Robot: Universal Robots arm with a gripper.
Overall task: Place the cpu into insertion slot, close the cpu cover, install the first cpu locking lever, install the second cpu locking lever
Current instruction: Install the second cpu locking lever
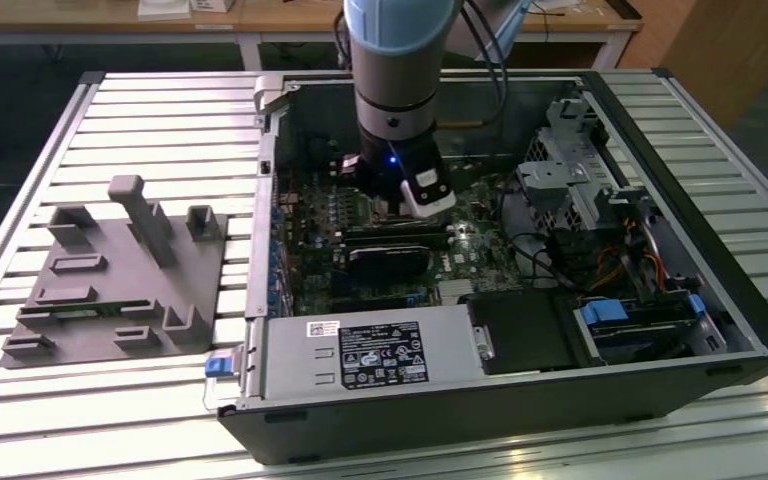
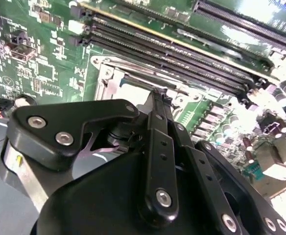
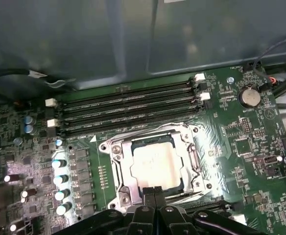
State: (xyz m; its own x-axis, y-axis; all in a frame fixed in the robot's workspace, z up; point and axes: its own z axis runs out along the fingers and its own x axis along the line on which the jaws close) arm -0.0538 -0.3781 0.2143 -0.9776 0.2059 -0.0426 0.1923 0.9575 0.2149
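Observation:
The cpu (image 3: 155,164), a pale silver square, lies flat in the insertion slot (image 3: 114,199) on the green motherboard. The silvery cpu cover (image 3: 188,161) lies down around it as a frame, with the chip showing through its window. My gripper (image 3: 154,192) is shut, its two black fingertips (image 3: 148,194) pressed together at one edge of the cover; I cannot tell whether they touch it. In the second wrist view the gripper (image 2: 156,94) points at the socket's metal frame (image 2: 108,78). In the exterior view the arm's wrist (image 1: 398,170) hangs straight down into the open computer case.
Black memory slots (image 3: 128,105) run alongside the socket, with a coin battery (image 3: 249,96) and a row of capacitors (image 3: 59,176) nearby. A long black card (image 1: 391,250), the power supply (image 1: 371,355) and a drive cage (image 1: 571,170) crowd the case. A grey fixture (image 1: 111,275) sits at the exterior view's left.

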